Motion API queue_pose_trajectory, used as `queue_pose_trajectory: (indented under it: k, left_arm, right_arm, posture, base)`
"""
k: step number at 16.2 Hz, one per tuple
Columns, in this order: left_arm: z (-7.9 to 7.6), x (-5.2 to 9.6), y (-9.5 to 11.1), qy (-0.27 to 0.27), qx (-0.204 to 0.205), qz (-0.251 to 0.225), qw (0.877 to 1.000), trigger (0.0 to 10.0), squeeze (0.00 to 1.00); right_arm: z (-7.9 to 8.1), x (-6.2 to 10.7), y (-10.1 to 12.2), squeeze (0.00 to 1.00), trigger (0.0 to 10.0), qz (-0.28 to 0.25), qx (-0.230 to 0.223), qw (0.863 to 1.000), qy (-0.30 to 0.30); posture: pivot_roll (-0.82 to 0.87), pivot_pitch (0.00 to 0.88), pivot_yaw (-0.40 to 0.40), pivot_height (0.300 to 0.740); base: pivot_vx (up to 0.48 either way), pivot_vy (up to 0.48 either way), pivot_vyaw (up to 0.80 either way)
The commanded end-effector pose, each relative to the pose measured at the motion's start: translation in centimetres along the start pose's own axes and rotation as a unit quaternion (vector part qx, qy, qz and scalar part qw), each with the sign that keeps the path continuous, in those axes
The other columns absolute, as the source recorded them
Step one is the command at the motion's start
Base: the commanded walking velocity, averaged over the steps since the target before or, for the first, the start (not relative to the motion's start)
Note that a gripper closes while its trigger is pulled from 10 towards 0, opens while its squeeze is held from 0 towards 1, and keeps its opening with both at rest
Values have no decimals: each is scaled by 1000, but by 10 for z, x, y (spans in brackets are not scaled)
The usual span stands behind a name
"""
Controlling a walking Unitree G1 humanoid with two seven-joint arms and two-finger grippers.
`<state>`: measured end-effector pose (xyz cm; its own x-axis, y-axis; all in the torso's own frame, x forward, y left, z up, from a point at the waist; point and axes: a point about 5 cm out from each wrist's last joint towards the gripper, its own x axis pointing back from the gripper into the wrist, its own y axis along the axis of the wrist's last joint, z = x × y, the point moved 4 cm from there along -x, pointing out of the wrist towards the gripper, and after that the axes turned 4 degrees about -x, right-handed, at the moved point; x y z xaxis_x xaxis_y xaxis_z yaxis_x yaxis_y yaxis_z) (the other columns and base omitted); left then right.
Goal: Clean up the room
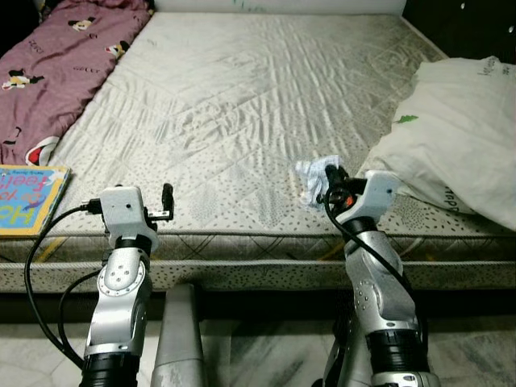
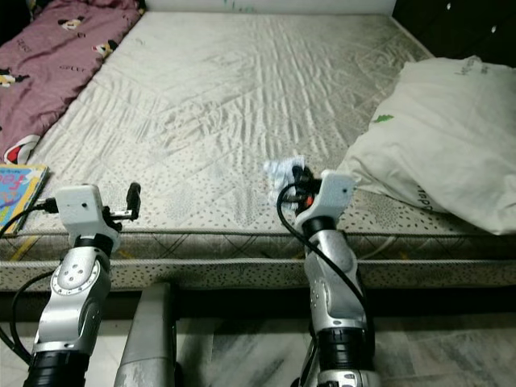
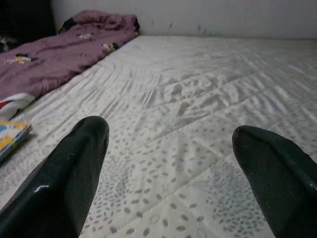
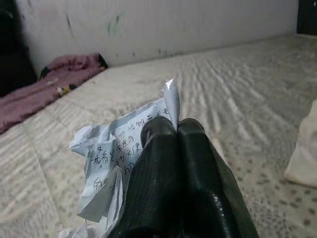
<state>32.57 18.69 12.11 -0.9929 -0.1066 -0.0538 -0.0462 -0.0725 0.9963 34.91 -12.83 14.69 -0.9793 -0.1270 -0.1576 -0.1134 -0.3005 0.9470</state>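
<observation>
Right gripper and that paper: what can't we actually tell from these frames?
- Crumpled paper: handwriting only partly readable; right gripper fingers cover part of it, wrist view.
- Book: cut by the left edge, eye views.
- Pillow: cut by the right edge.

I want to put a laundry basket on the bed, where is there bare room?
The mattress is bare across its middle, between the purple blanket and the white pillow. The near edge is busier: a book, the left gripper, and the right gripper pinching crumpled paper.

Quilted mattress (image 1: 242, 97), maroon blanket (image 1: 56, 64), picture book (image 1: 28, 197) (near edge), white pillow (image 1: 459, 137), crumpled paper (image 1: 314, 179)
</observation>
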Motion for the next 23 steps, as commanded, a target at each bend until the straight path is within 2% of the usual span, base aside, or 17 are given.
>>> queue_pose_trajectory:
  k: [1,6,10,15,19,21,23]
  left_arm:
    - [-3,4,-4,-11,-3,8,1000,10000,0]
    - [1,8,-11,4,-10,22,1000,10000,0]
    - [0,10,-10,-4,2,19,1000,10000,0]
    - [-5,8,-8,-2,11,16,1000,10000,0]
    - [-1,8,-10,18,-1,26,999,10000,0]
    - [-4,8,-12,7,14,30,999,10000,0]
    - [-8,7,-8,-6,16,22,1000,10000,0]
  right_arm:
    - [3,0,1,0,10000,0,-3,1000,-1]
    - [6,5,-6,0,10000,18,-6,1000,-6]
    - [1,8,-5,0,10000,19,0,1000,-15]
    - [1,6,-4,0,10000,21,4,1000,-17]
    - [1,4,-4,0,10000,23,9,1000,-17]
    - [-1,4,-4,0,10000,23,11,999,-20]
    - [-2,4,-5,0,10000,26,15,999,-23]
  posture:
    - [79,0,22,513]
    - [72,0,17,566]
    - [68,0,19,610]
    - [70,0,12,663]
    - [74,0,3,707]
    - [72,0,-2,740]
    - [76,0,-10,740]
  base:
    - [0,0,0]
    - [0,0,0]
    - [0,0,0]
    - [0,0,0]
    - [0,0,0]
    - [0,0,0]
    - [0,0,0]
